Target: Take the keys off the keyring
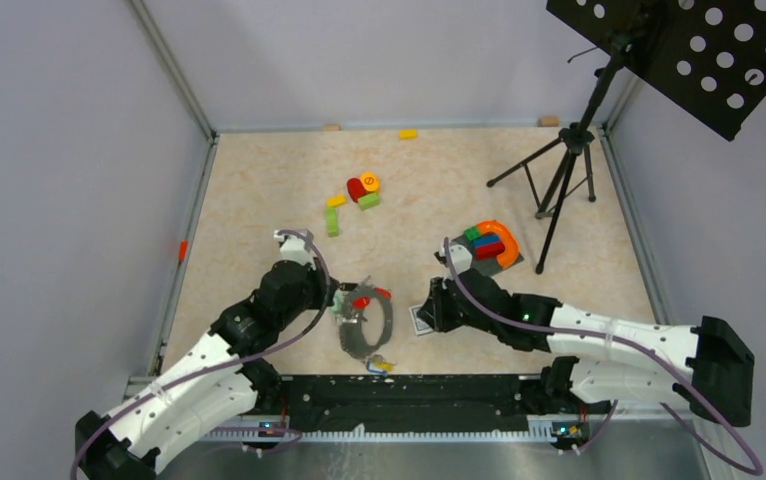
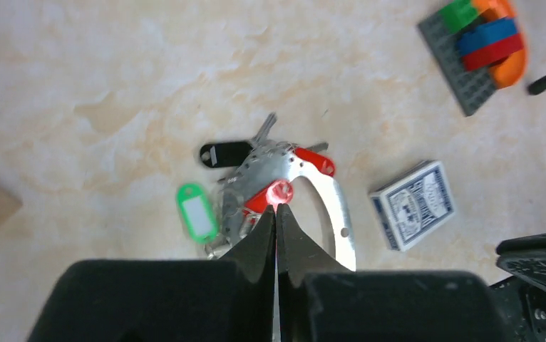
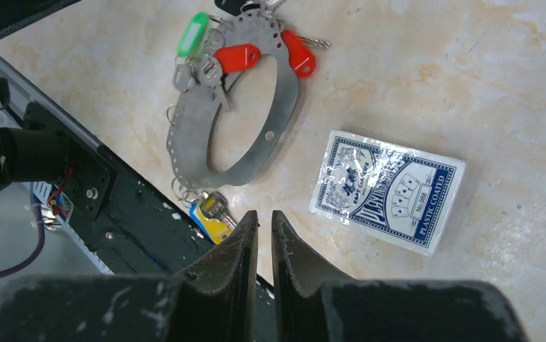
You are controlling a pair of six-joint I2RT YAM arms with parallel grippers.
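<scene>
Left end effector: my left end effector (image 2: 277, 211) is narrow, and I see almost no gap between its two fingers. The tips are in the air, clear of the round end of a red tag (image 2: 269, 197).
Right end effector: my right end effector (image 3: 264, 216) is narrow too, with only a thin gap. Nothing is between its fingers. It hangs over the bench (image 3: 470, 85), by the card box.
Keyring: the keyring (image 2: 338, 214) is a flat grey metal band with little holes, bent into a big loop. It lies on the bench between my two arms, at the near edge.
Keys: the keys (image 2: 231, 214) hang on the keyring. Most sit in a bunch at the end by my left end effector. There I see a green tag (image 2: 197, 212), a black tag (image 2: 224, 152) and a second red tag (image 2: 314, 161). One key with the yellow tag hangs at the other end, by the black rail.
Card box: a blue and white card box (image 3: 388, 191) lies flat just beside the keyring, not touching it.
Blocks: some toy blocks (image 1: 487, 244) sit on a grey plate (image 2: 455, 71), past the card box. More blocks (image 1: 359, 190) lie farther back.
Stand: a black stand (image 1: 559, 170) is at the far right of the bench.
</scene>
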